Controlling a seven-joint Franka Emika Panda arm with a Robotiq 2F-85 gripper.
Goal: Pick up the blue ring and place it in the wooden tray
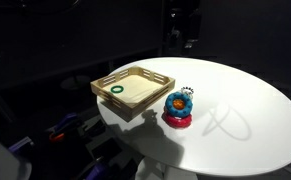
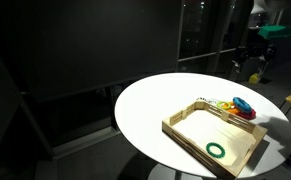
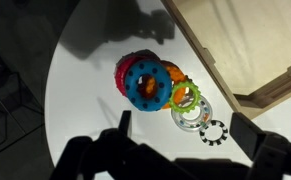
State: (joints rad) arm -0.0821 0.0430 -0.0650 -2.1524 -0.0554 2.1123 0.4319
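The blue ring (image 3: 145, 82) lies on top of a pile of toy rings, over a larger red ring (image 3: 121, 74). It also shows in both exterior views (image 1: 178, 102) (image 2: 242, 102). The wooden tray (image 1: 145, 106) (image 2: 185, 128) stands beside the pile on the round white table, and its corner shows in the wrist view (image 3: 247, 60). A thin dark green ring (image 1: 116, 90) (image 2: 217, 150) lies inside the tray. My gripper (image 3: 185, 140) is open and empty, well above the pile. In the exterior views it hangs dark and high (image 1: 183, 38) (image 2: 256, 68).
Beside the blue ring lie a green gear-shaped ring (image 3: 183, 95), a clear ring (image 3: 192, 115) and a small black-and-white ring (image 3: 214, 131). The white table (image 1: 245, 120) has a curved edge close to the pile (image 3: 60, 120). The surroundings are dark.
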